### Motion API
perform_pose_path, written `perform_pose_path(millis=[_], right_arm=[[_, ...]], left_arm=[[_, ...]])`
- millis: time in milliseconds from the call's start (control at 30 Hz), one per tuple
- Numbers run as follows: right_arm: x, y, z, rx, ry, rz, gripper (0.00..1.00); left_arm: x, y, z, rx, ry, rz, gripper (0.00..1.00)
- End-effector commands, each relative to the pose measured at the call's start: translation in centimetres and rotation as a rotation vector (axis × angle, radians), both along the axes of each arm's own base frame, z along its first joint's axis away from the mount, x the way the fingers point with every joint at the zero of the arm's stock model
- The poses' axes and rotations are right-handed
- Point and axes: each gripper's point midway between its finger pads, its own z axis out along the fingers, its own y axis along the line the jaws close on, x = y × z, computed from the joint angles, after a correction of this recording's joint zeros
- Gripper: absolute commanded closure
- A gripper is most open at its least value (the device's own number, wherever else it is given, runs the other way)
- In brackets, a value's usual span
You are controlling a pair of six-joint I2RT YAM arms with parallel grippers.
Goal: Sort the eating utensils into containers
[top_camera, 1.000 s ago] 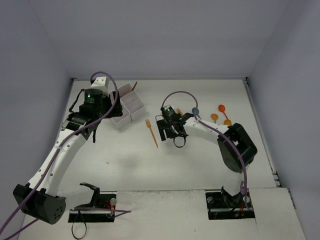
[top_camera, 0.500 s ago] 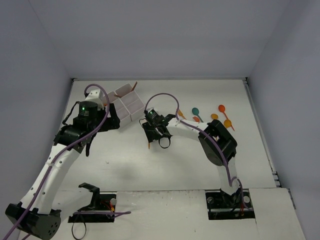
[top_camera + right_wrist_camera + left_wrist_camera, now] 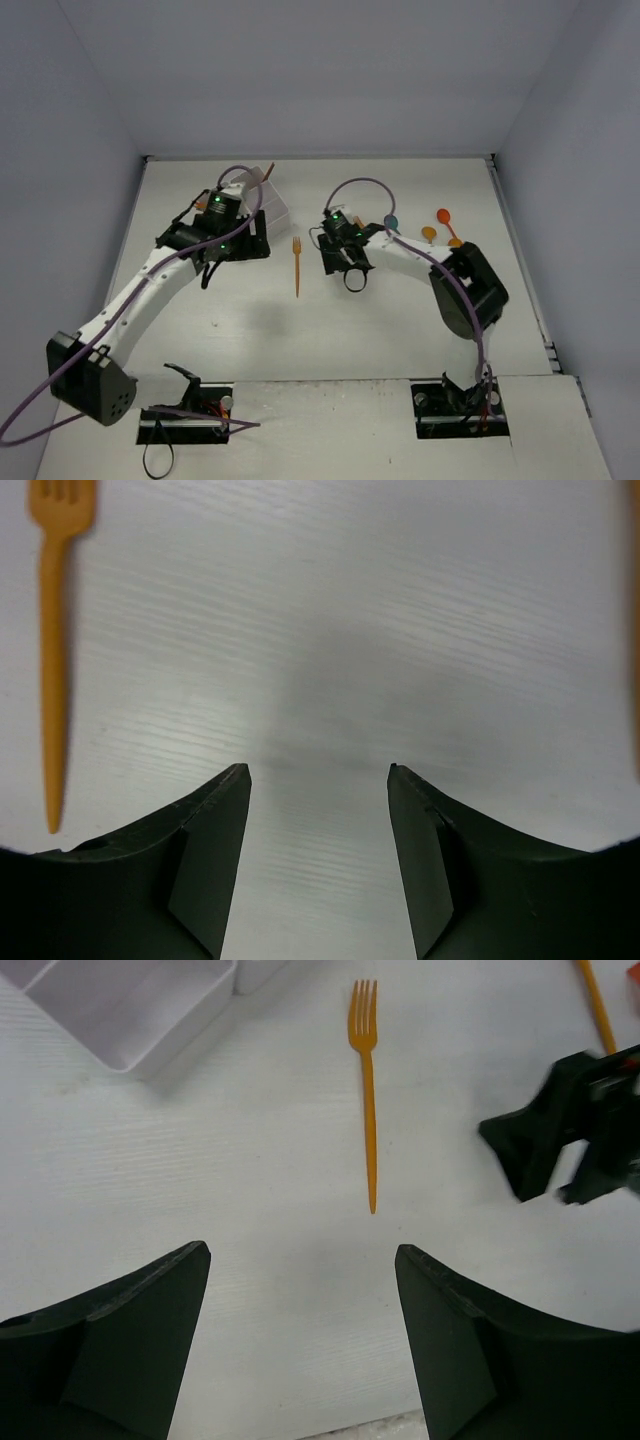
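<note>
An orange fork (image 3: 296,265) lies flat on the table between my two grippers, tines toward the back. It shows in the left wrist view (image 3: 366,1090) and at the left edge of the right wrist view (image 3: 52,660). My left gripper (image 3: 252,247) (image 3: 300,1260) is open and empty, just left of the fork. My right gripper (image 3: 336,262) (image 3: 318,775) is open and empty over bare table, just right of the fork. The white compartment tray (image 3: 272,206) (image 3: 140,1010) stands behind the left arm, mostly hidden by it.
A teal spoon (image 3: 391,222), an orange-red spoon (image 3: 443,215) and two orange spoons (image 3: 428,234) lie at the back right. Another orange utensil (image 3: 598,1005) lies behind the right gripper. An orange utensil (image 3: 268,172) stands in the tray's far end.
The left arm has swung right, across the tray, toward the fork. The right gripper reached left to the fork, then drew back right. The fork now lies straighter and slightly further left.
</note>
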Motion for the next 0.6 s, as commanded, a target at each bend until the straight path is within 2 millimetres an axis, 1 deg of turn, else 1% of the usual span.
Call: perform_pose_path(millis=[0, 100, 200, 233, 333, 367, 433, 500, 567], right_arm=[[1.9, -5.9, 6.5, 0.063, -0.143, -0.169, 0.45], [0.9, -8.5, 7.1, 0.063, -0.157, -0.203, 0.44], [0.3, -10.3, 8.4, 0.086, -0.189, -0.235, 0.43], [0.1, -10.7, 8.7, 0.091, -0.196, -0.244, 0.43], [-0.4, -11.8, 9.5, 0.112, -0.211, -0.26, 0.42], [-0.4, -12.2, 9.5, 0.114, -0.211, -0.269, 0.42], [-1.0, -12.6, 9.4, 0.118, -0.21, -0.273, 0.42], [-1.3, -13.1, 9.4, 0.122, -0.208, -0.279, 0.41], [-1.7, -13.4, 9.2, 0.123, -0.205, -0.285, 0.41]], left_arm=[[3.0, -3.6, 1.4, 0.011, -0.039, -0.083, 0.29], [4.9, -5.6, -0.5, 0.044, 0.015, -0.111, 0.29], [5.9, -7.4, -2.9, 0.096, 0.065, -0.133, 0.3], [6.3, -8.2, -3.2, 0.103, 0.072, -0.145, 0.31], [7.2, -9.4, -5.3, 0.16, 0.099, -0.143, 0.35], [7.5, -9.6, -6.8, 0.174, 0.128, -0.14, 0.39], [8.2, -10.3, -7.6, 0.178, 0.142, -0.141, 0.44], [8.5, -10.7, -9.3, 0.193, 0.18, -0.145, 0.5], [8.9, -11.1, -10.4, 0.204, 0.198, -0.146, 0.53]])
